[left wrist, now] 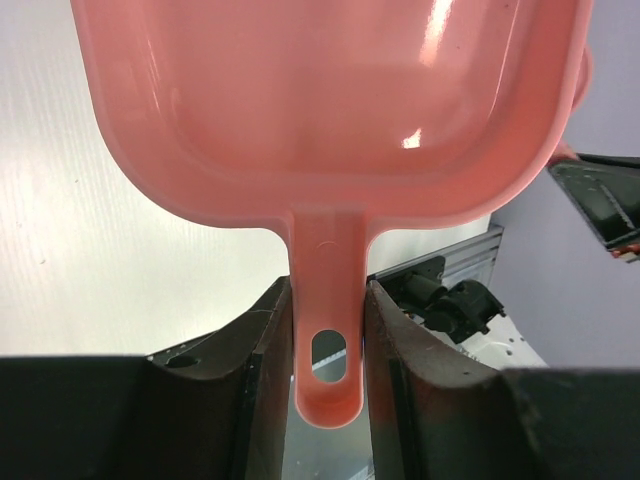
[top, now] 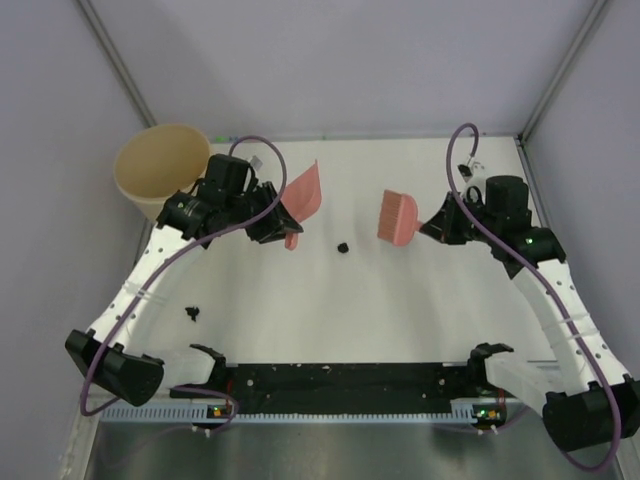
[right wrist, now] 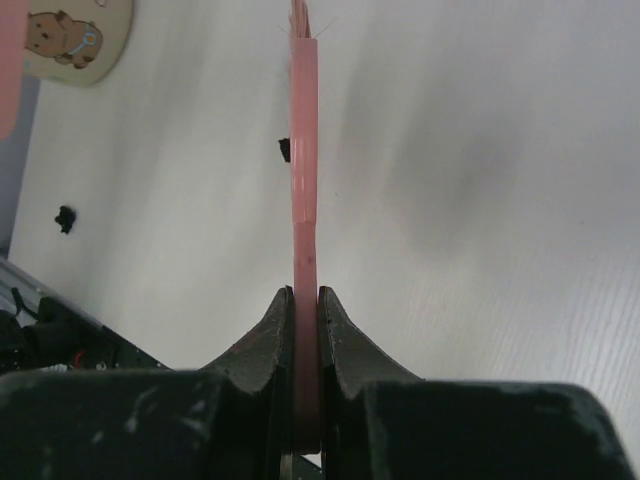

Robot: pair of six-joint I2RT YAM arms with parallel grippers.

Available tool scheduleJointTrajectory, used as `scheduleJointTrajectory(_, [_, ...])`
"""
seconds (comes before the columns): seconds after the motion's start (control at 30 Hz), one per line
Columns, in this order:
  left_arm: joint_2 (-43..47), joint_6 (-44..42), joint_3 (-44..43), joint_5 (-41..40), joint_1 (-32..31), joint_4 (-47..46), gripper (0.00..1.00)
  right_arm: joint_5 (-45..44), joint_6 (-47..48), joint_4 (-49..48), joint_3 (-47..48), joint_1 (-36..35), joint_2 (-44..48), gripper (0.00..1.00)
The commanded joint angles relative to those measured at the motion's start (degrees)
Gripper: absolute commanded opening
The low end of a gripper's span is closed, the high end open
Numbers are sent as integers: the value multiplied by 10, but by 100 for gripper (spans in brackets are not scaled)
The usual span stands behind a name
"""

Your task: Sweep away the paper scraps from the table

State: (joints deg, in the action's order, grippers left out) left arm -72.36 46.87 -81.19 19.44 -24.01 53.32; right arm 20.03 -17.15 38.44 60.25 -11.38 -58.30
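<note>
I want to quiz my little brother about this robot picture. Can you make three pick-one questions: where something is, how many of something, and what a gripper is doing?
1. Where around the table is the beige bin?
A. in the middle
B. by the far left corner
C. at the near right corner

2. How many black paper scraps lie on the white table?
A. two
B. none
C. six

3. What is the left gripper doing?
A. open, holding nothing
B. shut on a paper scrap
C. shut on the pink dustpan by its handle

Answers:
1 B, the top view shows it at that corner.
2 A, one lies mid-table and another lies nearer the front left.
3 C, the left wrist view shows the handle squeezed from both sides.
</note>
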Motion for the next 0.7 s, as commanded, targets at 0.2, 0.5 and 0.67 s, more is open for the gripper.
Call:
scheduleJointTrajectory(0.2, [25,-64,9,-82,-42,70,0,55,-82,-124,-6,4,6,0])
scheduleJointTrajectory(0.5, [48,-79,17,-151,-56,124,0,68,-100,-159,7,4,-28,0])
scheduleJointTrajectory(0.67, [51,-104,17,-189,-64,158,0,77,-116,-187,10,3,-41,0])
